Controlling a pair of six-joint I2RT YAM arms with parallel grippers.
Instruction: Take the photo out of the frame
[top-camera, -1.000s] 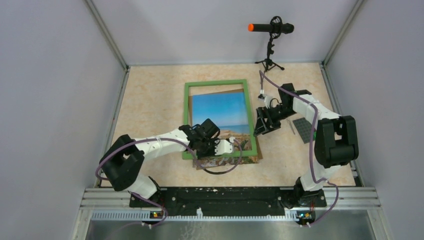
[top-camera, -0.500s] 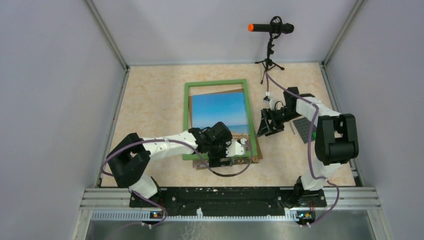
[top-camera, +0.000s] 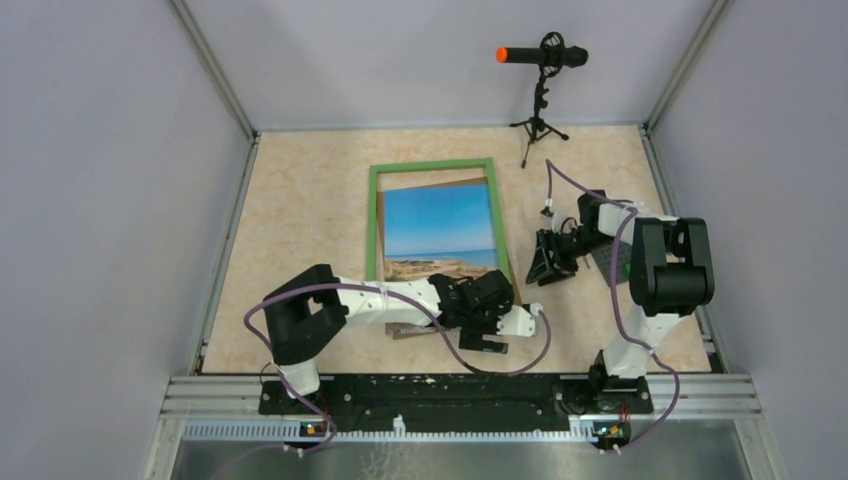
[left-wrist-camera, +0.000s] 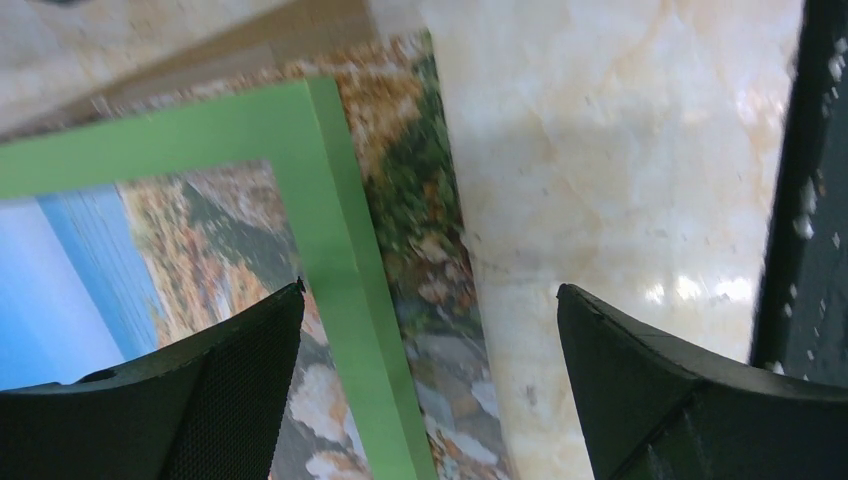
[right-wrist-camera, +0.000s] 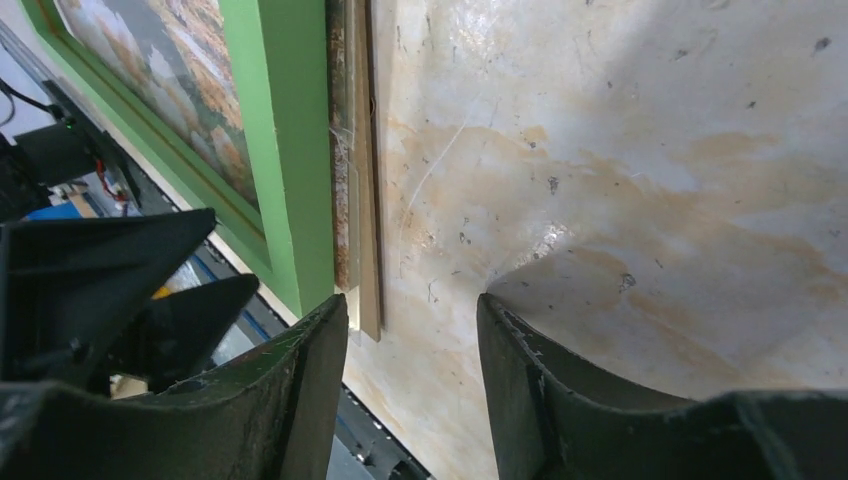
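Observation:
The frame (top-camera: 375, 220) lies flat mid-table, green border up. The photo (top-camera: 440, 225) sits askew under it on a brown backing, whose corner sticks out past the frame's near edge. My left gripper (top-camera: 487, 338) hovers over the frame's near right corner, open wide. In the left wrist view the left gripper (left-wrist-camera: 430, 288) straddles the green border (left-wrist-camera: 330, 250) and the photo's protruding strip (left-wrist-camera: 430, 250), touching neither. My right gripper (top-camera: 548, 262) is just right of the frame, open and holding nothing. In the right wrist view the right gripper (right-wrist-camera: 412, 300) is over bare table beside the frame's edge (right-wrist-camera: 280, 150).
A microphone on a small tripod (top-camera: 540, 60) stands at the back right. A grey baseplate (top-camera: 608, 255) lies under the right arm. Walls close in the table on three sides, and a black rail (top-camera: 450, 390) runs along the near edge.
The left gripper has opened wide and slid right along the frame's near edge to its right corner. The right gripper has come down towards the table and narrowed.

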